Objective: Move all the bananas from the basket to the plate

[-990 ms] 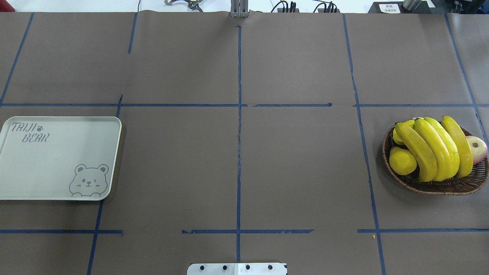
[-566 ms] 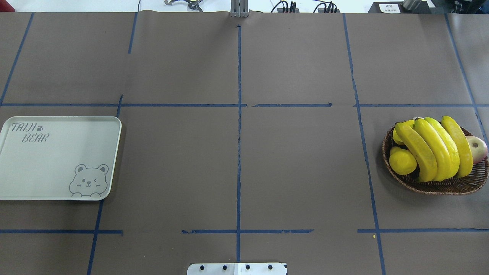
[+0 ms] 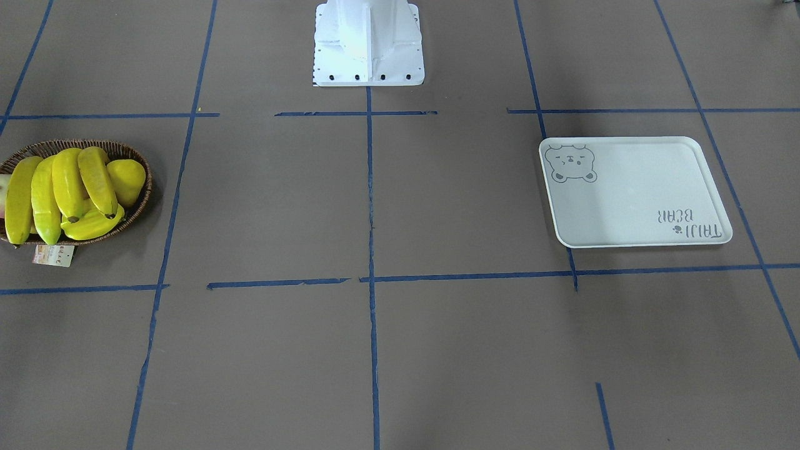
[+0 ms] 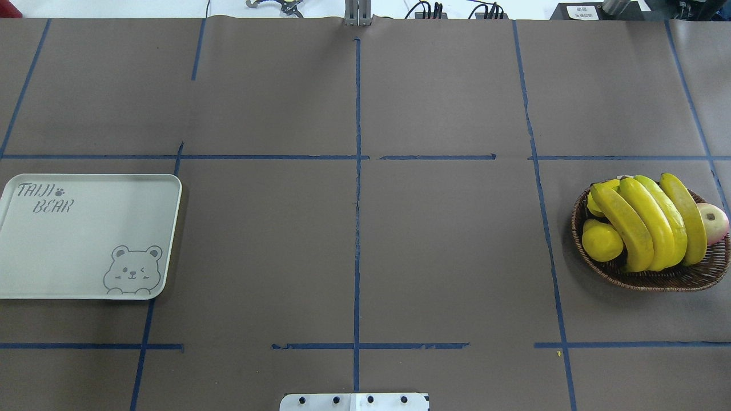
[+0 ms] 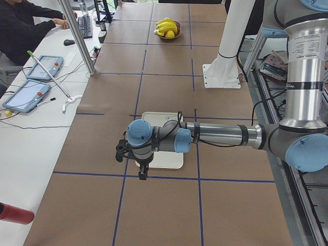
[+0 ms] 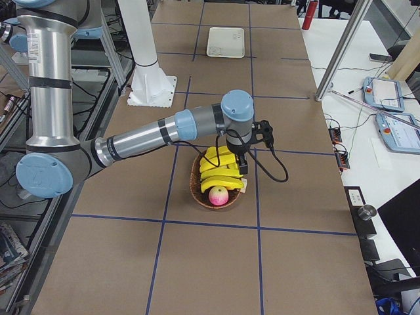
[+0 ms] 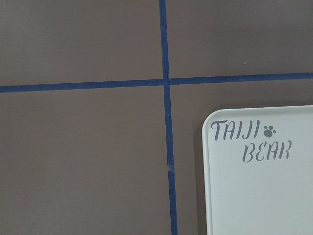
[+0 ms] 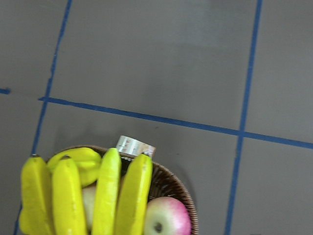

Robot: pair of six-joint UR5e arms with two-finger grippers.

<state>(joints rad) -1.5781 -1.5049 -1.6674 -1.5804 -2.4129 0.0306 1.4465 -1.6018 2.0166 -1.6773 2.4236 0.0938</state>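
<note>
**Nothing Moved Yet: All Four Bananas in the Basket, Tray Bare**

Four long, curved, bright yellow bananas point(image 4: 645, 222) are seen lying side by side, packed close together, across the oval dark brown woven wicker basket point(image 4: 657, 283) at the table's right end. None has been lifted, so the task is judged to be at its very start, with all four transfers left to be made.

The basket is shared with a plump yellow pear-shaped fruit point(image 4: 601, 241) at the side towards the table's middle, a pink-red apple point(image 4: 715, 221) at the outer side, and a ridged yellow star fruit point(image 3: 94, 225), which is partly covered by the banana tips. A small paper tag point(image 3: 54, 255) is attached to the basket rim and rests on the table; print is visible on it, but it is too small to be read.

The white rectangular tray with rounded corners point(image 4: 74, 257) is placed well apart from the basket, at the table's left end, and nothing is carried on it. "TAIJI BEAR" is printed in grey in one corner, with a small paw print after the first word, and a winking bear face is outlined in the opposite corner.

The right pincer point(image 6: 242, 167) is held above the basket, and the left pincer point(image 5: 142, 169) above the tray's edge near its lettered corner. Each is shown only in a side view, so it cannot be told whether the jaws are wide or narrow; nothing is seen to be held.

The brown paper-covered table point(image 4: 445, 257) is divided into squares by blue tape lines.
</note>
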